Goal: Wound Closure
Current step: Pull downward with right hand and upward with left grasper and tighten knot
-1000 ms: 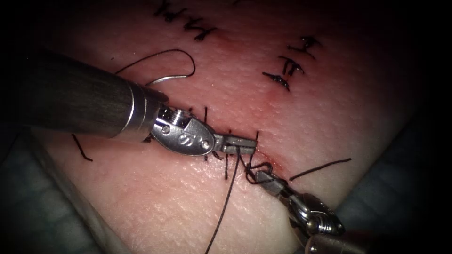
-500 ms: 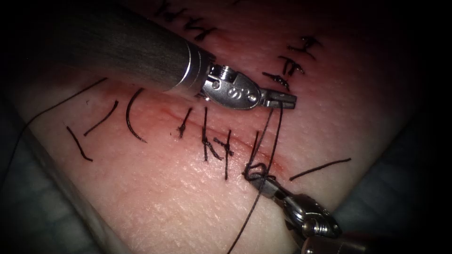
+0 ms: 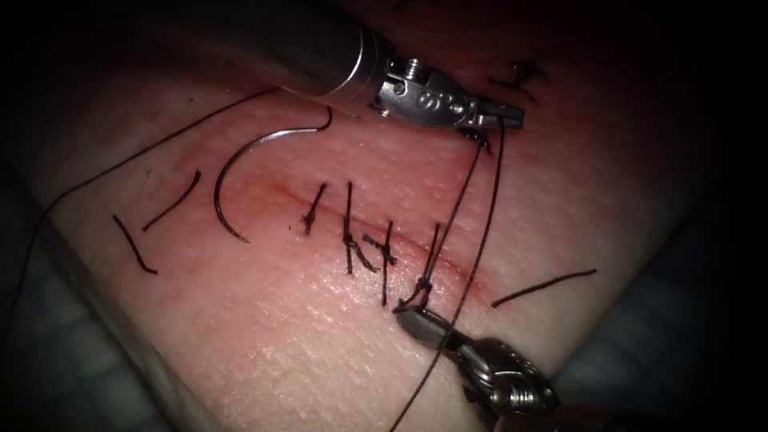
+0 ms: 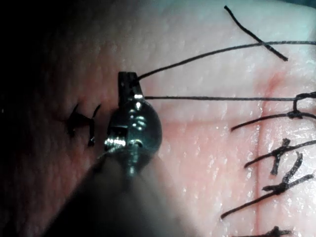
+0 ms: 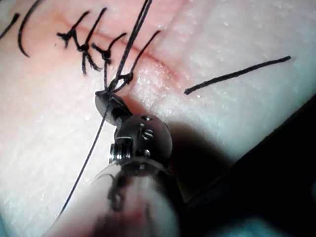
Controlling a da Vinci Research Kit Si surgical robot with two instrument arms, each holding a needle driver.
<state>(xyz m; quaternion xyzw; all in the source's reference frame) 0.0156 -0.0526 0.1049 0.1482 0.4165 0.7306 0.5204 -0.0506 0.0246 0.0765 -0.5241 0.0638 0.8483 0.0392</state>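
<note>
Steel left tool clamping thread, right tool clamping thread, needle loose on tissue

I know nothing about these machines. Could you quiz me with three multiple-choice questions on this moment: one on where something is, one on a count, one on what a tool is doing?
1. Where is the needle?
A. In the left tool
B. Lying free on the tissue, left of the stitches
C. In the right tool

2. How many strands of thread run to the left tool?
A. Two
B. Five
C. None

3. What is the right tool doing?
A. Holding the needle
B. Wide open, empty
C. Shut on the thread by the knot

Answers: B, the curved needle rests on the tissue with no tool near it. A, two dark lines meet its tip. C, its tip pinches thread at the cut.
</note>
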